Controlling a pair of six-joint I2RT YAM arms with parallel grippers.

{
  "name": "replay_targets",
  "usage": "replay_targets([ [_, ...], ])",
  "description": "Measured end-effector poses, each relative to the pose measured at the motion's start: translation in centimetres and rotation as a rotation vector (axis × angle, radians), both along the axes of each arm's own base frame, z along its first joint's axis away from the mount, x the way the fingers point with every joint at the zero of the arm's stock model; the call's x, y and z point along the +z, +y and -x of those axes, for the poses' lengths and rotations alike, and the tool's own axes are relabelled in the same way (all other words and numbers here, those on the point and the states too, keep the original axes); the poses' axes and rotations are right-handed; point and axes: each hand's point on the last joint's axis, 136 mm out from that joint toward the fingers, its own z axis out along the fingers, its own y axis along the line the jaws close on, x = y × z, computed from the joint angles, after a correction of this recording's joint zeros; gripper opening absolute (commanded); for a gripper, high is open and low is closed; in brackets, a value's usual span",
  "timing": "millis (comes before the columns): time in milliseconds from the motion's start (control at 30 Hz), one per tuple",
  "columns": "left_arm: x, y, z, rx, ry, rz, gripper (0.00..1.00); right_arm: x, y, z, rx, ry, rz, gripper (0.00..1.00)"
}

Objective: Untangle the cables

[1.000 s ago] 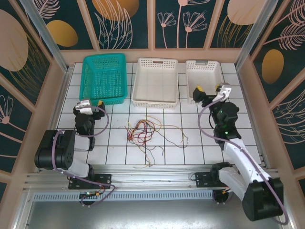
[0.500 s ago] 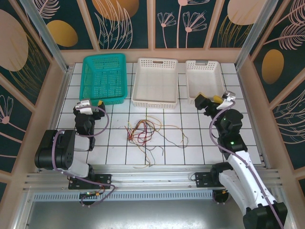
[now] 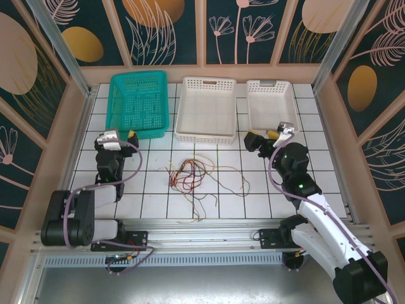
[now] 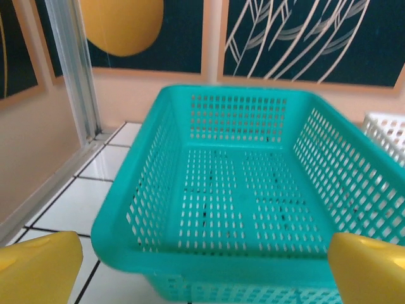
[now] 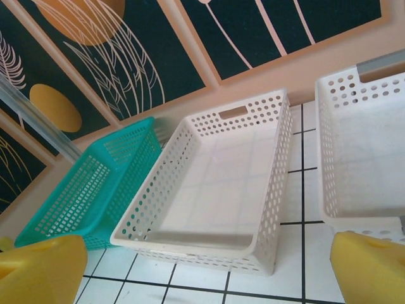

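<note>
Just now the right gripper [image 3: 261, 138] had swung left toward the near right corner of the middle white basket [image 3: 205, 137], jaws spread. The left gripper [image 3: 122, 135] (also spread, well left of that basket) barely shifted. The cables [image 3: 190, 172] lay untouched, 1 tangle just in front of it.

Top camera: high at the near side, looking down over the whole table [image 3: 158, 190]. Left wrist: low, close to teal basket [image 4: 234, 117]. Right wrist: higher, facing back wall [image 5: 266, 79]; both wrist views share that basket.

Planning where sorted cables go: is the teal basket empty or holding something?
Empty: the teal basket has a bare perforated floor, seen from the left wrist.
</note>
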Motion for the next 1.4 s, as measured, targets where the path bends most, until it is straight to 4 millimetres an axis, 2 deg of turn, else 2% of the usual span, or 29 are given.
replay_targets([
  [133, 2.4, 0.1, 0.9, 0.006, -0.054, 0.035, 0.99, -1.6, 0.7, -0.4, 0.020, 0.049, 0.018, 0.99],
  [300, 4.3, -0.2, 1.7, -0.011, -0.062, 0.104, 0.99, -4.2, 2.6, -1.0, 0.069, 0.148, 0.062, 0.99],
  [400, 6.0, 0.0, 1.4, 0.011, -0.032, 0.198, 0.99, -5.2, 4.5, -0.8, 0.122, 0.187, 0.099, 0.99],
  [467, 8.0, 0.1, 0.7, 0.024, -0.007, 0.264, 0.99, -6.0, 6.0, -0.3, 0.167, 0.206, 0.118, 0.99],
  [533, 9.8, -0.2, 0.3, 0.007, 0.001, 0.318, 0.99, -6.9, 7.4, 0.3, 0.207, 0.223, 0.142, 0.99],
  [600, 10.7, -0.7, 0.1, -0.011, 0.013, 0.384, 0.99, -8.0, 8.9, 1.1, 0.253, 0.244, 0.174, 0.99],
  [667, 9.9, -1.0, 0.2, -0.011, 0.058, 0.474, 0.99, -9.6, 10.5, 2.0, 0.303, 0.274, 0.210, 0.99],
  [833, 6.2, -2.2, 1.2, -0.019, 0.198, 0.650, 0.99, -13.2, 13.3, 3.7, 0.390, 0.337, 0.313, 0.96],
  [933, 5.5, -3.2, 2.3, -0.058, 0.232, 0.718, 0.99, -14.8, 14.7, 4.1, 0.426, 0.362, 0.361, 0.93],
  [1033, 5.2, -4.4, 2.7, -0.114, 0.268, 0.758, 0.99, -16.4, 15.8, 3.7, 0.446, 0.383, 0.399, 0.87],
  [1100, 4.2, -4.9, 3.1, -0.131, 0.301, 0.778, 0.99, -17.3, 16.4, 3.1, 0.450, 0.397, 0.423, 0.83],
  [1167, 2.6, -5.3, 3.6, -0.141, 0.342, 0.793, 0.99, -17.9, 17.1, 2.5, 0.453, 0.405, 0.442, 0.80],
  [1333, -2.7, -6.9, 5.8, -0.152, 0.487, 0.827, 0.98, -19.1, 19.0, 1.6, 0.475, 0.399, 0.482, 0.79],
  [1400, -4.1, -7.9, 6.6, -0.172, 0.534, 0.828, 0.99, -19.4, 19.3, 1.5, 0.481, 0.397, 0.487, 0.79],
])
